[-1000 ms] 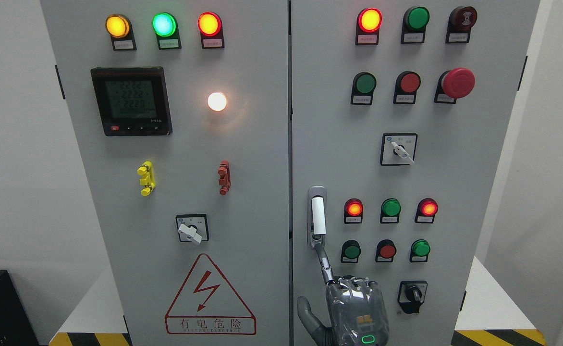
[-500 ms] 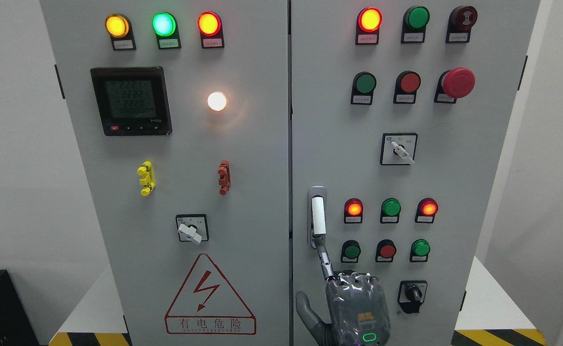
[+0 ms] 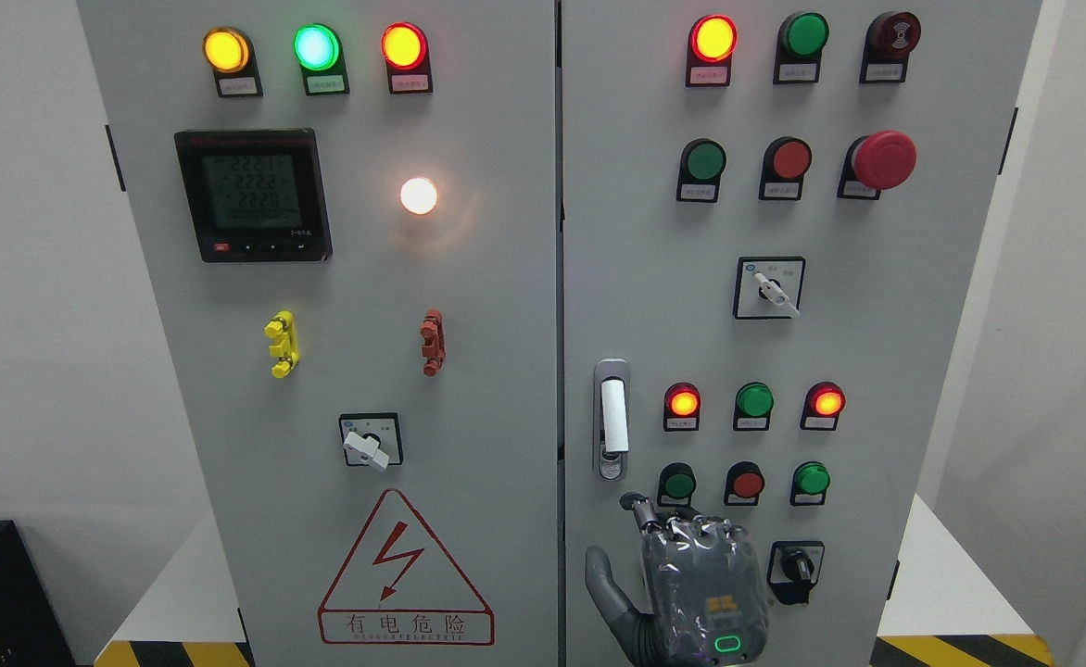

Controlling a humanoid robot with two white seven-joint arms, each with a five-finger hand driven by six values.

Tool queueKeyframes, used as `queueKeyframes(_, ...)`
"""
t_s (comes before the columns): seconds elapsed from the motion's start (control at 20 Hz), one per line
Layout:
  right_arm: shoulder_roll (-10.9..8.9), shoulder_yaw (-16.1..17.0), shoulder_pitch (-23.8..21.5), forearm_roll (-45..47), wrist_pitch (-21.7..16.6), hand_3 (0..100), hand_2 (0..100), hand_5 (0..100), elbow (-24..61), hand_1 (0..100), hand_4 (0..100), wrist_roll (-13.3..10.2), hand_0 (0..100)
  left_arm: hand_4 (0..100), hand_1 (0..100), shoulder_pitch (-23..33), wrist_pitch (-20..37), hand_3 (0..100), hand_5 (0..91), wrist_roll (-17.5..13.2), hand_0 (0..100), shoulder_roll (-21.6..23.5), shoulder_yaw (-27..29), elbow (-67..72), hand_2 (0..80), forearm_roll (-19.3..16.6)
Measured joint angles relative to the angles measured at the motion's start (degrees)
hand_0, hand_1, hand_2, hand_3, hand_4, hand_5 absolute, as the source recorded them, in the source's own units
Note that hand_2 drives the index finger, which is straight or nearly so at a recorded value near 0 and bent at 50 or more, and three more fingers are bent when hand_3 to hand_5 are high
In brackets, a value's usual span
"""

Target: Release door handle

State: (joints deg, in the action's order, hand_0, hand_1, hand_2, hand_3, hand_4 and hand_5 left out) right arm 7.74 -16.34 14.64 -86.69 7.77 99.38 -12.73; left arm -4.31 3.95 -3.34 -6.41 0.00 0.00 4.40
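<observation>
Since the right robot hand (image 3: pixel 691 579) sits just below the door handle (image 3: pixel 612 419) with fingers curled, touching nothing, the release looks done; handle sticks out of its recess on the right cabinet door (image 3: pixel 654 278). The hand is still moving up.

A: Lighting: bright, even, cool-white; grey steel cabinet doors (image 3: pixel 469 371) uniformly lit, shadows faint.

B: Glare?

A: The round white lamp (image 3: pixel 419 195) is overexposed, casting a warm halo on the panel; the amber, green and red lamps bloom. Specular glints on the crinkled silver-wrapped robot hand (image 3: pixel 705 584).

B: Sharpness?

A: Crisp centrally; cabinet sides converge downward from wide-angle distortion.
</observation>
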Motion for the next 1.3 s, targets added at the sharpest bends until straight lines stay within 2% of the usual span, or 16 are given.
queueKeyframes(0.1,0.0,0.18,0.38,0.16,0.29,100,90,93,0.2,14,99,0.83,31,1,0,0.0,0.0,10,0.0,0.0,0,0.0,0.0,0.0,2.2,0.0)
queueKeyframes(0.2,0.0,0.36,0.96,0.24,0.57,100,91,93,0.45,14,99,2.59,28,1,0,0.0,0.0,10,0.0,0.0,0,0.0,0.0,0.0,2.2,0.0)
queueKeyframes(0.3,0.0,0.47,1.69,0.29,0.72,100,93,93,0.71,14,100,3.89,20,1,0,0.0,0.0,10,0.0,0.0,0,0.0,0.0,0.0,2.2,0.0)
queueKeyframes(0.45,0.02,0.61,3.06,0.33,0.83,100,93,94,1.05,22,100,4.65,8,1,0,0.0,0.0,9,0.0,0.0,0,0.0,0.0,0.0,2.3,0.0)
queueKeyframes(0.6,0.03,0.7,4.11,0.34,0.84,100,93,94,1.39,26,100,4.9,3,1,0,0.0,0.0,9,0.0,0.0,0,0.0,0.0,0.0,2.3,0.0)
queueKeyframes(0.9,0.05,0.88,5.35,0.31,0.84,100,92,94,2.02,36,100,4.97,3,1,0,0.0,0.0,9,0.0,0.0,0,0.0,0.0,0.0,2.4,0.0)
queueKeyframes(1.15,0.19,0.97,7.22,0.34,0.78,100,92,94,2.45,38,100,5.03,3,1,0,0.0,0.0,9,0.0,0.0,0,0.0,0.0,0.0,2.3,0.0)
queueKeyframes(1.3,0.26,1.06,8.63,0.36,0.78,100,92,94,2.55,38,100,6.01,3,1,0,0.0,0.0,10,0.0,0.0,0,0.0,0.0,0.0,2.3,0.0)
